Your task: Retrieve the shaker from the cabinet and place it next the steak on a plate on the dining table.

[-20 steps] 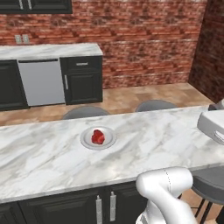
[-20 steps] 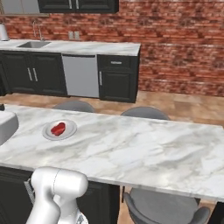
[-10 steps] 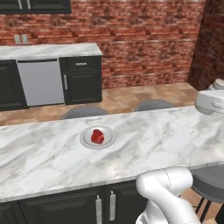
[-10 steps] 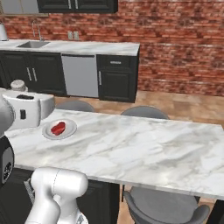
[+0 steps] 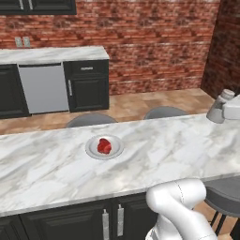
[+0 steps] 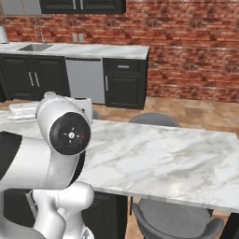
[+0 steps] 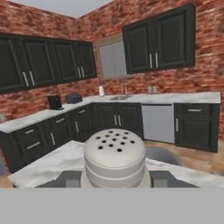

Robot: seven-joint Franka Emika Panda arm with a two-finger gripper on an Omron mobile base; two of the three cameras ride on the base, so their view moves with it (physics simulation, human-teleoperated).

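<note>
In the hand view my gripper (image 7: pixel 113 180) is shut on the shaker (image 7: pixel 114 155), a light-grey cylinder with a domed, perforated top, upright between the two dark fingertips (image 7: pixel 65 179). On the white marble dining table (image 5: pixel 168 150) stands the small round plate (image 5: pixel 92 151), and the red steak (image 5: pixel 104 146) lies on it. Part of my white arm (image 5: pixel 226 107) hangs over the table's right end, well right of the plate. My arm (image 6: pixel 60 135) covers the left part of the table in the right base view, hiding the plate. Several dark wall cabinets (image 7: pixel 157 39) have closed doors; which is the task's cabinet I cannot tell.
Two grey stools (image 5: pixel 89 120) (image 5: pixel 165 112) stand at the table's far side, another (image 6: pixel 175 219) at the near side. A back counter with dishwasher (image 5: pixel 42 88) and sink (image 6: pixel 35 47) runs along the brick wall. Bare marble lies around the plate.
The arm has swung up and across. It now looms large at the left of the right base view and covers the plate. The plate and steak have not moved.
</note>
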